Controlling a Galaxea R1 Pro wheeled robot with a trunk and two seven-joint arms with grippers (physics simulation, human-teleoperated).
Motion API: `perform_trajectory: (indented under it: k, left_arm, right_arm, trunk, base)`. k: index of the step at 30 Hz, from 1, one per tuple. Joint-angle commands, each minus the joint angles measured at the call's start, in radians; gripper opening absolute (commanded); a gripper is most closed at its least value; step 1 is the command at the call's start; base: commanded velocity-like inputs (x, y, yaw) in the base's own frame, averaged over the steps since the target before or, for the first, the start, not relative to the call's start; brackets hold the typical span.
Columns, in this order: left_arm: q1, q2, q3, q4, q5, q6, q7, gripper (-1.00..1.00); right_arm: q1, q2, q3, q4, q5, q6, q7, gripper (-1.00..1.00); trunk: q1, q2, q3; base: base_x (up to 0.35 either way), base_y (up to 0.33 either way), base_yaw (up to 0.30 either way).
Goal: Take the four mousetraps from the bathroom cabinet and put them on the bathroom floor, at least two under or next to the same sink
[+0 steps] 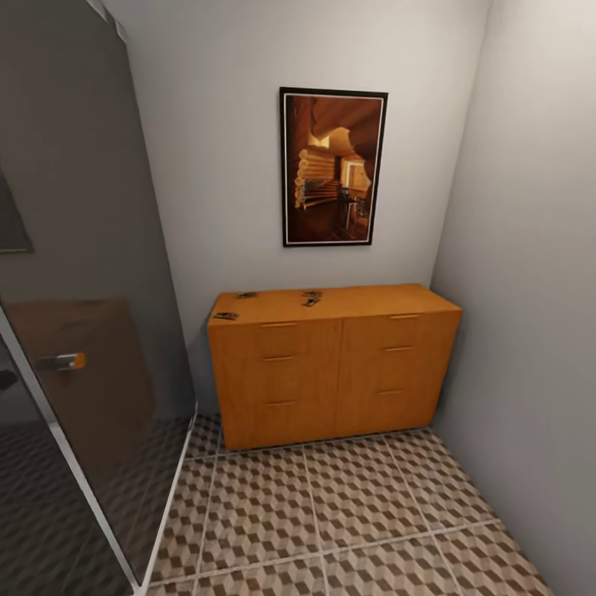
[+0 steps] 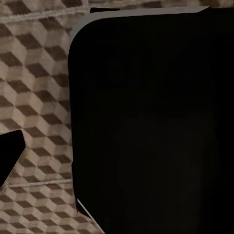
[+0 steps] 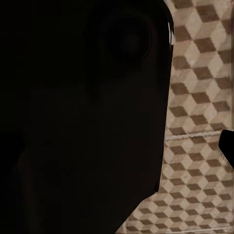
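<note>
- We look from the head view at the cabinet [image 1: 331,368], an orange-brown wooden unit with thin bar handles, standing against the back wall in a narrow corner.
- On its top we make out the mousetraps as small dark-and-brown pieces: one near the front left corner [image 1: 225,315], one further back on the left [image 1: 247,295], and what look like two close together near the middle of the back edge [image 1: 311,296]; they are too small to tell their details.
- The bathroom floor [image 1: 348,513], tiled in a cube pattern, spreads in front of the cabinet.
- A framed picture [image 1: 334,166] hangs on the wall above the cabinet, and a dark glass panel [image 1: 83,331] stands at the left.
- Both wrist views show a large black body over the patterned tiles; we cannot tell how far either end effector is open or whether it has hold of anything.
</note>
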Motion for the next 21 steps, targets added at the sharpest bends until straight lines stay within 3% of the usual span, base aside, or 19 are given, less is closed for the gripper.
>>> perform_trajectory:
  k: [1, 21]
  left_arm:
    - [0.000, 0.000, 0.000, 0.000, 0.001, -0.003, 0.000, 1.00]
    - [0.000, 0.000, 0.002, 0.000, 0.003, -0.004, 0.000, 1.00]
  right_arm:
    - [0.000, 0.000, 0.000, 0.000, 0.001, -0.001, -0.001, 1.00]
    - [0.000, 0.001, 0.000, 0.000, 0.000, -0.001, -0.001, 1.00]
  trunk:
    - [0.001, 0.000, -0.001]
    - [0.001, 0.000, -0.001]
  base:
    - [0.324, 0.000, 0.000]
    - [0.324, 0.000, 0.000]
